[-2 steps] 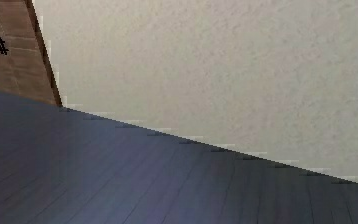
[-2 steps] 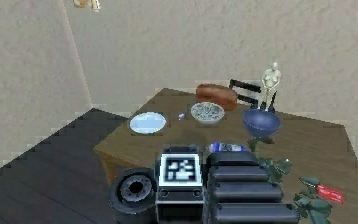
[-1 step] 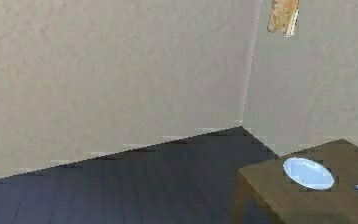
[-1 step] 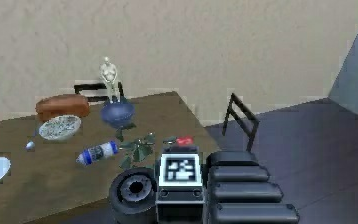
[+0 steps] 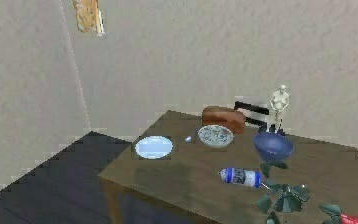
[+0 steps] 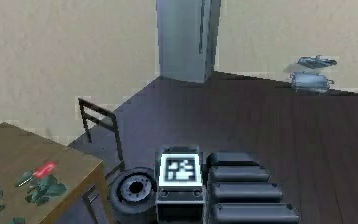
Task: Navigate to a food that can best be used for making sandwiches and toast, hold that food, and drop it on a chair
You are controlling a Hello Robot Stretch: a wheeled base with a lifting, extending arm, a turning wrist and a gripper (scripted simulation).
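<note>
You are looking at the brown bread loaf [image 5: 223, 118] lying at the far side of the wooden table [image 5: 177, 185], with a grey bowl [image 5: 215, 136] just in front of it and a white plate [image 5: 154, 147] nearer the forward view's left. In the arm side view the gripper [image 6: 135, 190] is sitting low, and you cannot tell whether its fingers are grasping anything. The table's corner is lying just left of them, and a dark chair [image 6: 99, 125] is standing beyond them.
</note>
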